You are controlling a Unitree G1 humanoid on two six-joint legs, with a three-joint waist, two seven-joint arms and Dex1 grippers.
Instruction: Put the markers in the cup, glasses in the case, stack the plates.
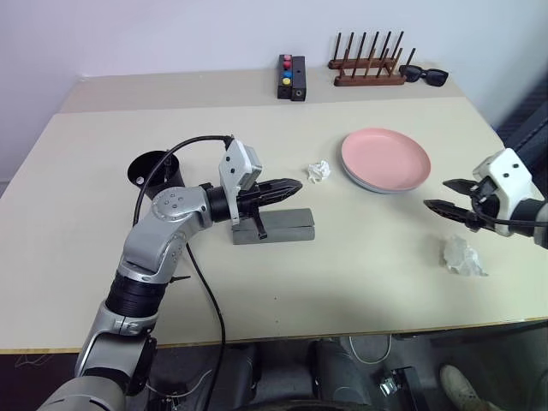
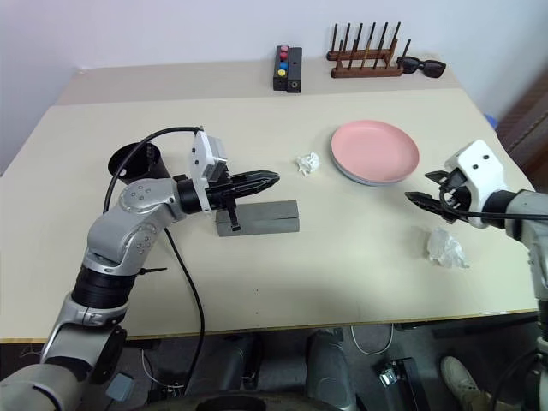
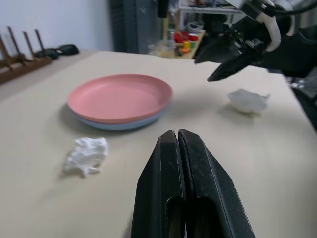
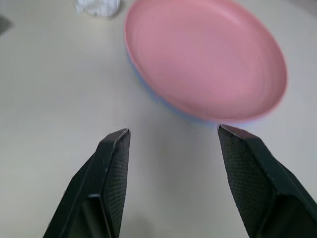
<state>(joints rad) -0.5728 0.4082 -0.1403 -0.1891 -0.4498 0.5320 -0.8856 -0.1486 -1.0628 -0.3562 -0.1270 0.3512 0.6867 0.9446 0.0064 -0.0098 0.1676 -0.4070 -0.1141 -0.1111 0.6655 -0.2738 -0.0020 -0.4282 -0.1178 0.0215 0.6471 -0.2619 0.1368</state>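
plates [image 1: 385,160] stacked, pink atop blue; right gripper [image 1: 451,206] spread empty, left gripper [image 1: 287,187] pinched empty over case [image 1: 274,226]; lift clear without nudging.

A wide, pale beige desk [image 1: 103,171] stands against a plain white wall [image 1: 171,34], evenly lit with only soft shadows. A seam runs across the desk top near its far edge. Below the near edge, the floor [image 1: 360,377] is dark, with cables lying on it. Seen from the left wrist, dark furniture and cluttered shelving [image 3: 183,29] stand beyond the desk's end.
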